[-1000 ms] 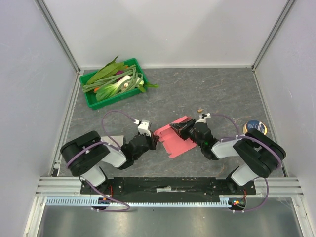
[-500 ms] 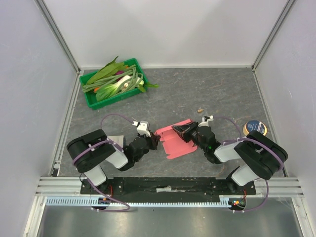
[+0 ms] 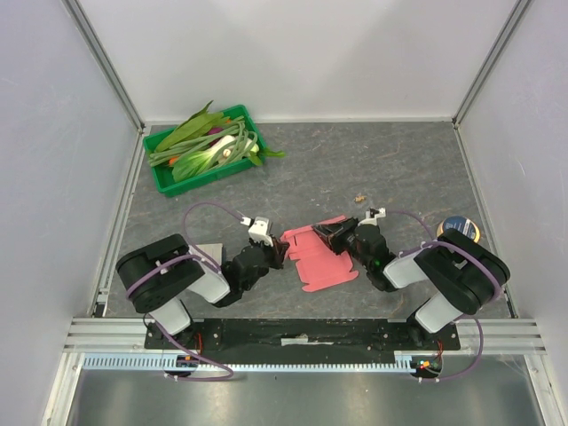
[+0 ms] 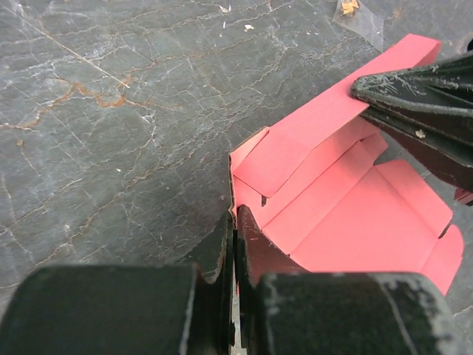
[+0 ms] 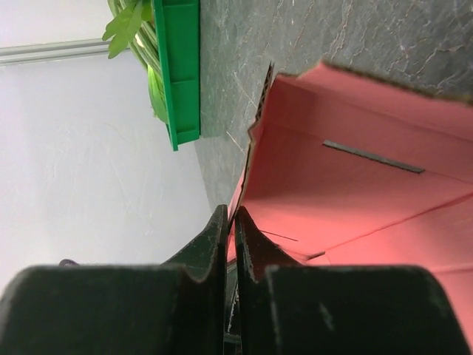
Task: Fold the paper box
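- Left gripper (image 4: 235,225): I pinch the box's (image 4: 355,214) left corner, clamped.
- Right gripper (image 5: 230,218): I seem clamped on its raised far flap.
- Box lies toward the desk's (image 3: 355,169) near edge.

One paper box (image 3: 324,266), one green tray (image 3: 158,180), one round blue object (image 3: 459,228), one small wrapper (image 3: 360,198), two grippers: left gripper (image 3: 280,257), right gripper (image 3: 321,232).

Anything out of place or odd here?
A small clear wrapper holding brown bits lies loose on the table beyond the box. Greens spill over the green tray rim. Nothing looks damaged.
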Robot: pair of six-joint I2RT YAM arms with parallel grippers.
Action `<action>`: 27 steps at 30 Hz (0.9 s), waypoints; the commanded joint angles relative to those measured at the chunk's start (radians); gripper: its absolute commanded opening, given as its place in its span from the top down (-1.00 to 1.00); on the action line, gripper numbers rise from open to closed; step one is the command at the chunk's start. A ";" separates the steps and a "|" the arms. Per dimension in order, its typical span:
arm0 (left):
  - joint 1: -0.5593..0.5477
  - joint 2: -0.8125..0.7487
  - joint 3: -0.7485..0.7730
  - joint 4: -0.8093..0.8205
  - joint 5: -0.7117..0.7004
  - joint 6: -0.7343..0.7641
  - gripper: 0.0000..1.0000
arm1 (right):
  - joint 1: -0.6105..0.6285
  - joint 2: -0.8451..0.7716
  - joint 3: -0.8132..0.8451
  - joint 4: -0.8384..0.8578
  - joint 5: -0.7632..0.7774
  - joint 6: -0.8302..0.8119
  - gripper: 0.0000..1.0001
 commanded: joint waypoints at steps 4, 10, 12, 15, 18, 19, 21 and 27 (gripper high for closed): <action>-0.115 0.011 0.053 0.043 -0.182 0.259 0.96 | 0.023 0.002 0.055 -0.106 -0.061 -0.028 0.65; -0.169 0.034 0.062 0.096 -0.256 0.390 0.96 | 0.024 -0.010 0.086 -0.144 -0.061 -0.017 0.58; -0.174 0.037 0.074 0.087 -0.265 0.404 0.96 | 0.029 -0.034 0.094 -0.179 -0.059 -0.018 0.67; -0.174 0.048 0.085 0.087 -0.271 0.405 0.96 | 0.035 -0.065 0.089 -0.189 -0.059 -0.031 1.00; -0.174 0.039 0.080 0.066 -0.266 0.364 0.95 | 0.026 -0.079 0.054 -0.140 -0.045 -0.116 1.00; -0.172 0.028 0.077 0.057 -0.260 0.347 0.94 | 0.017 -0.071 0.046 -0.111 -0.059 -0.150 1.00; -0.166 0.022 0.070 0.043 -0.227 0.307 0.94 | -0.005 -0.033 0.017 -0.011 -0.108 -0.192 1.00; -0.143 0.025 0.069 0.049 -0.269 0.270 0.96 | -0.003 0.134 -0.020 0.285 -0.168 -0.153 1.00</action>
